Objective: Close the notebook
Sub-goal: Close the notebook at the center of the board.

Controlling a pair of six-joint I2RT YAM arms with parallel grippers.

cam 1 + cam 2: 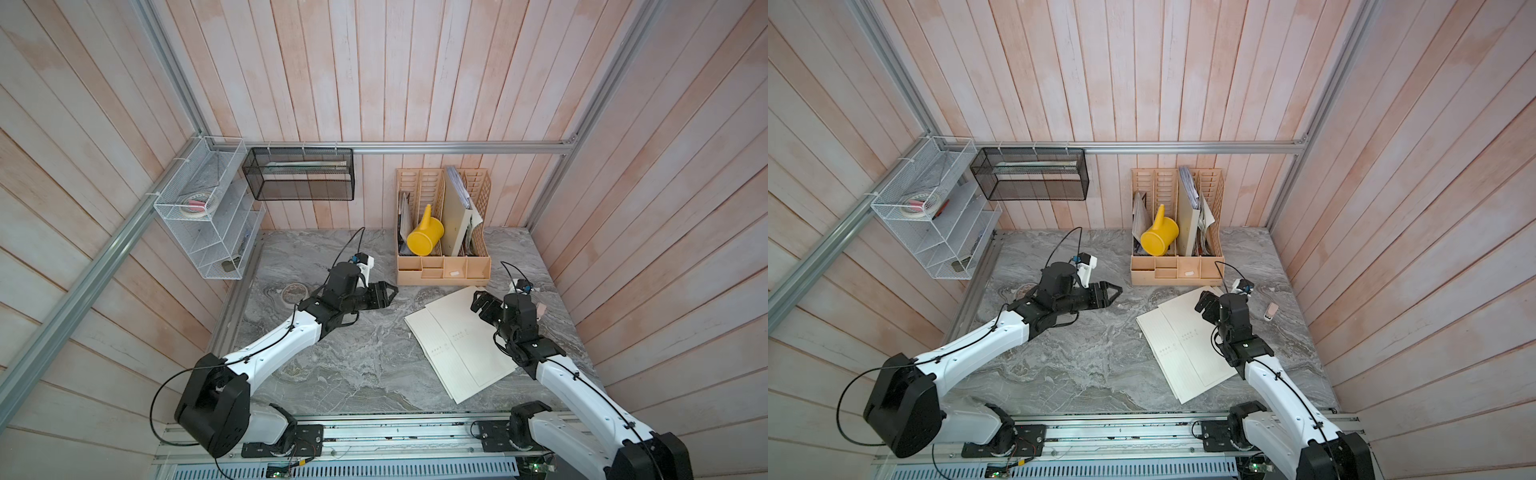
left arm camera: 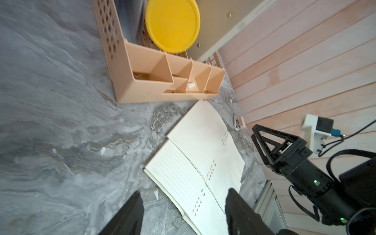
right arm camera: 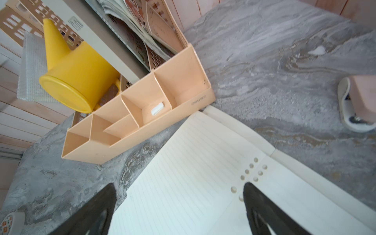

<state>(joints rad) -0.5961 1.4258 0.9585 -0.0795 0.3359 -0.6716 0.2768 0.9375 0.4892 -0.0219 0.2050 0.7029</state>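
Notebook (image 1: 461, 345) lies open and flat on the table (image 1: 332, 374), on the robot's right, just in front of the tan organizer (image 1: 442, 270). Its cream lined pages face up, with punched holes along the spine. The approach looks to be the step in hand, with no page lifted yet. The right gripper (image 1: 480, 303) hovers over the far pages, fingers spread and empty. The left gripper (image 1: 388, 291), well apart from the notebook, points toward it with fingers parted, holding nothing. Next, a finger probably needs to catch an outer edge and fold that half over the spine.

Cream lined notebook (image 1: 457, 353), open flat, pages up, on marble tabletop (image 1: 353, 365)
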